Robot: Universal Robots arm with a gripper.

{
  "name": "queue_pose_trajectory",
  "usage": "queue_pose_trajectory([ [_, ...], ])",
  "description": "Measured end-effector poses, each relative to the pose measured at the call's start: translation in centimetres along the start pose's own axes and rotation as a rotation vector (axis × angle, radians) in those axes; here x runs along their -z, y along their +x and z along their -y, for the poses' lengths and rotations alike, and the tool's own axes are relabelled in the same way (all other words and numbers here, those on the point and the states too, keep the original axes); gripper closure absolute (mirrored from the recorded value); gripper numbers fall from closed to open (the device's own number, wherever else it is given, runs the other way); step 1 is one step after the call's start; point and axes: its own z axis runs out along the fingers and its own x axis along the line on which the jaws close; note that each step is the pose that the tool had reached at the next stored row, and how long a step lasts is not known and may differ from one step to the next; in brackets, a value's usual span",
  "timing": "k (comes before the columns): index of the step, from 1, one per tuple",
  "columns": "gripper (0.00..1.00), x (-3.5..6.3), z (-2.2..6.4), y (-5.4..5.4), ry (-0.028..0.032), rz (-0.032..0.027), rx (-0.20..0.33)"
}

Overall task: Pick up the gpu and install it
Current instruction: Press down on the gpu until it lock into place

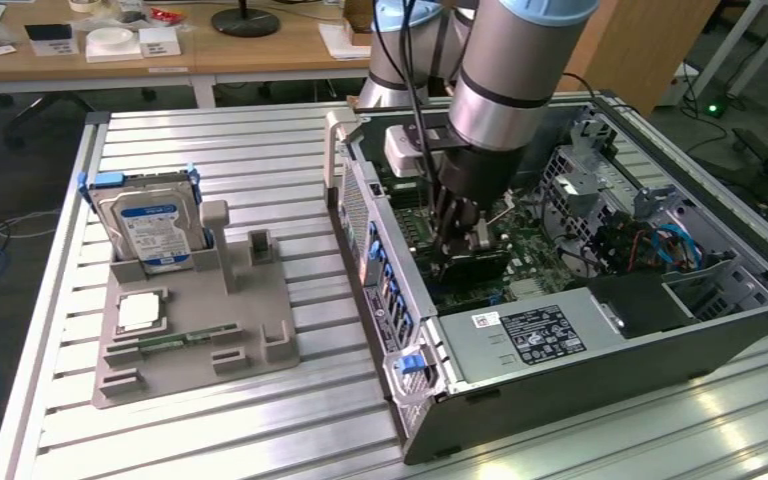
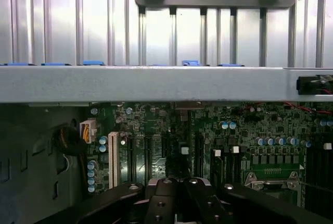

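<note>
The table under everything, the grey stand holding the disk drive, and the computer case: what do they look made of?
The table looks like bare aluminium: silvery, ribbed with long slots, glinting under the light. The stand seems moulded or printed plastic: matte grey-beige, no shine. The computer case appears to be sheet metal: thin folded grey panels with a perforated end wall, possibly painted.

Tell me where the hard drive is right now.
The hard drive stands upright in a slot of the grey holder on the slatted table, on the exterior view's left, apart from the open computer case.
</note>
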Motion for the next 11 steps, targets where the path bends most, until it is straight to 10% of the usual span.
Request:
queue_pose_trajectory([
  [11,0.89,-0.12,-2.25,0.7,0.0000,-0.0005,0.002],
])
